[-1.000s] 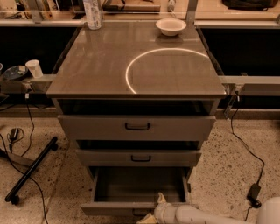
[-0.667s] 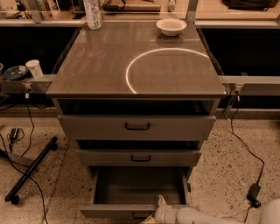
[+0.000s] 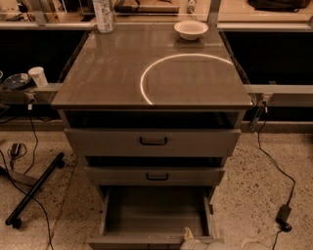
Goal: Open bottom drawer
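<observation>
The bottom drawer (image 3: 156, 215) of the grey-brown cabinet stands pulled out toward me, its empty inside showing; its front edge (image 3: 146, 240) lies at the bottom of the view and its handle is hidden. My gripper (image 3: 190, 239), pale and at the bottom edge of the view, sits at the drawer's front rim, right of centre. The middle drawer (image 3: 156, 176) and top drawer (image 3: 153, 141) above it are slightly out, each with a black loop handle.
A white bowl (image 3: 190, 29) and a bottle (image 3: 102, 14) stand on the cabinet top (image 3: 151, 68). A paper cup (image 3: 37, 76) sits on a shelf at left. Cables and a black stand leg (image 3: 34, 190) lie on the floor at left, a power adapter (image 3: 283, 215) at right.
The bottom drawer has slid a little further out toward me, and my gripper has drawn back lower in the view with it.
</observation>
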Controlling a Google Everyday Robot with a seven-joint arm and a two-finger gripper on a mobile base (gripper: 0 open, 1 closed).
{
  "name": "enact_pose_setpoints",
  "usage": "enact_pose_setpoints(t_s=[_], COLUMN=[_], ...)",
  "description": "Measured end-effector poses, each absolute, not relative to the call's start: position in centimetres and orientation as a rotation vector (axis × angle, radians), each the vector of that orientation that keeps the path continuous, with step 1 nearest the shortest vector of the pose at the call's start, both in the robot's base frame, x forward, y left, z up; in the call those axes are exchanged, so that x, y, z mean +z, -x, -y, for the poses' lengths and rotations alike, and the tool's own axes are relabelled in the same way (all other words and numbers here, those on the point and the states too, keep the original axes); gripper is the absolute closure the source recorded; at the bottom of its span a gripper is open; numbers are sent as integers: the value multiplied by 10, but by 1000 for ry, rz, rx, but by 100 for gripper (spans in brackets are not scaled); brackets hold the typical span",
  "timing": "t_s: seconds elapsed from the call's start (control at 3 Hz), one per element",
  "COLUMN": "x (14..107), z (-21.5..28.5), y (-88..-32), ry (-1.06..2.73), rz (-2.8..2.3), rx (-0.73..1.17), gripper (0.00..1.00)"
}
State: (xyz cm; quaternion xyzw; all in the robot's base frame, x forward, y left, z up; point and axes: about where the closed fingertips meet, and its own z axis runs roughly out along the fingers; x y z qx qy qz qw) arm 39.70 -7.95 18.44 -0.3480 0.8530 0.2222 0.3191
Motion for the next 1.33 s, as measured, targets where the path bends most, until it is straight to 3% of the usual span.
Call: enact_pose_setpoints(t_s=[1.33], x=[232], z=[92], y=[-441], ry=[838], rz=[-2153], rx=[609], gripper=[0])
